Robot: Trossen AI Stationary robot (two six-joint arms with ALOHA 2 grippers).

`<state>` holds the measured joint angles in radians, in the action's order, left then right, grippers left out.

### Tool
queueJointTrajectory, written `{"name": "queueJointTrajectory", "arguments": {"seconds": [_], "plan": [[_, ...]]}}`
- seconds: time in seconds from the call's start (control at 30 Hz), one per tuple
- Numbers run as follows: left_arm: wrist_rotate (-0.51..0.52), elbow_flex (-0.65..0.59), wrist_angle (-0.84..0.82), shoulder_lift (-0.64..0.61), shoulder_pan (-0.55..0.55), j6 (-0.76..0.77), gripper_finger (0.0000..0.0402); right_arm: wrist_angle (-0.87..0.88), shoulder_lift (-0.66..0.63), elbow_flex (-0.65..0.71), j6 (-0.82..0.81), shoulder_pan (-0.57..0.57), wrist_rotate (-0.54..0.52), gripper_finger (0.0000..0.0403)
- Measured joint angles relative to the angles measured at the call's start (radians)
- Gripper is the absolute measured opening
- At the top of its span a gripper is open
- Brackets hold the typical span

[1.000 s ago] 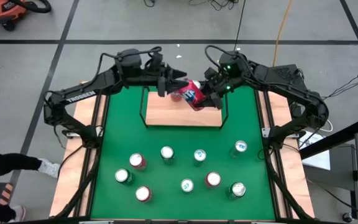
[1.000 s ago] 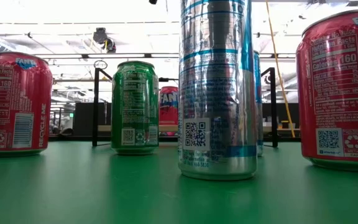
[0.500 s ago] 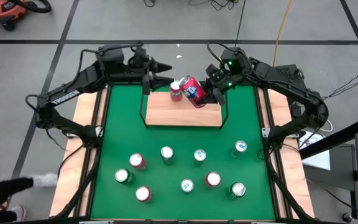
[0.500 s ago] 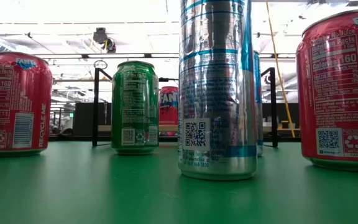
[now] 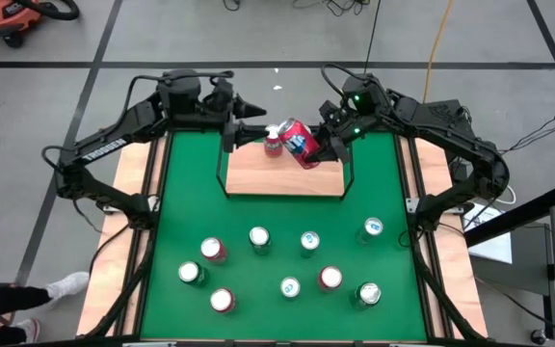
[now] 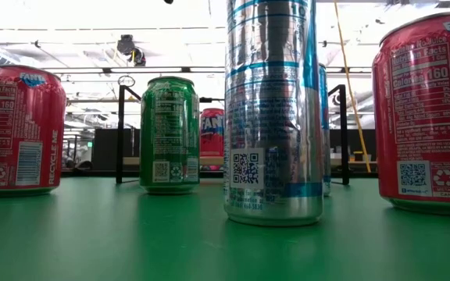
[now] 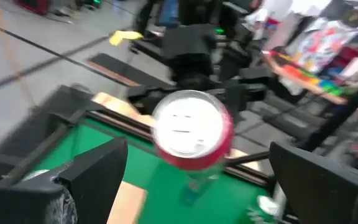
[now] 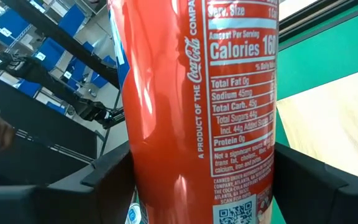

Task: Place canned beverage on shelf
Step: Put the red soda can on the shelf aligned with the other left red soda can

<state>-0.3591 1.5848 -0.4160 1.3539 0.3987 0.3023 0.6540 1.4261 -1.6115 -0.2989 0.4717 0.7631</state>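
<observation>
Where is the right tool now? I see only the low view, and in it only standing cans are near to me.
Observer: The right tool is over the shelf, shut on a red soda can, which is tilted, not upright.
Operator: And the left tool, does it hold something?
Observer: No. The left tool is open and empty, just beyond the back rail of the shelf, apart from the red soda can.
Operator: How many cans are on the mat?
Observer: Nine upright cans stand on the green mat, all on the same side of the shelf as the arms' bases.
</observation>
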Motion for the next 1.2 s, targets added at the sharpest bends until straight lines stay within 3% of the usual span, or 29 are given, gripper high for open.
{"name": "queueJointTrajectory", "arguments": {"seconds": [0.13, 0.4, 0.83, 1.2], "plan": [[0.038, 0.0, 0.037, 0.001, -0.009, -0.1, 0.039, 0.0, 0.0, 0.0, -0.012, 0.0, -0.001, 0.0294], [0.046, 0.0, 0.04, 0.0, -0.021, -0.096, 0.0393, 0.0, 0.0, 0.0, -0.031, 0.0, -0.001, 0.0294], [-0.214, -0.001, 0.109, 0.071, 0.055, -0.125, 0.04, -0.055, 0.0, 0.0, -0.068, 0.0, 0.0, 0.0294], [-0.272, 0.0, 0.178, 0.152, 0.055, -0.118, 0.04, -0.082, 0.0, 0.0, -0.083, 0.0, -0.005, 0.0294]]}}
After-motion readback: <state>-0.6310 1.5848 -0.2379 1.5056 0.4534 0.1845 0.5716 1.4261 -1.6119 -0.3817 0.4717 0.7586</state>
